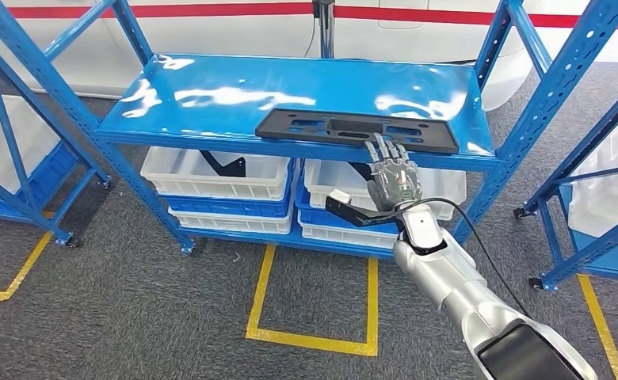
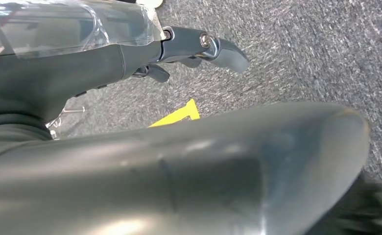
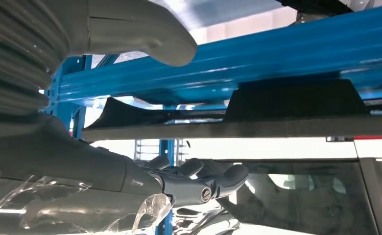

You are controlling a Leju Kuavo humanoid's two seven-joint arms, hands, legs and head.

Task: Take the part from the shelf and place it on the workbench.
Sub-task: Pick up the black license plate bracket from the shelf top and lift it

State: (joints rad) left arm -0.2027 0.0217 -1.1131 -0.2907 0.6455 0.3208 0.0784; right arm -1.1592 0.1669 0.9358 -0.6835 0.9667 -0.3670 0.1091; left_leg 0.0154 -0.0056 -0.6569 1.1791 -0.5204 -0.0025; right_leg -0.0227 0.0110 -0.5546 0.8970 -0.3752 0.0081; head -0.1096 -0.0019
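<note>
My right hand [image 1: 393,178] is raised to the front edge of the blue shelf [image 1: 211,87], fingers spread and extended, holding nothing. The fingertips [image 1: 381,142] reach the near edge of the flat black part [image 1: 357,131]; I cannot tell whether they touch it. The part lies flat on the shelf top, just beyond my fingertips, running mostly to their left. My left hand [image 2: 199,46] hangs over the grey floor [image 2: 301,44], fingers loosely extended and empty. Progress, as I judge it: early. The part is not yet gripped or lifted, and carrying and placing remain. Count: one part on the shelf top; four white bins [image 1: 211,170] below my fingers, two holding black brackets [image 1: 226,165].
</note>
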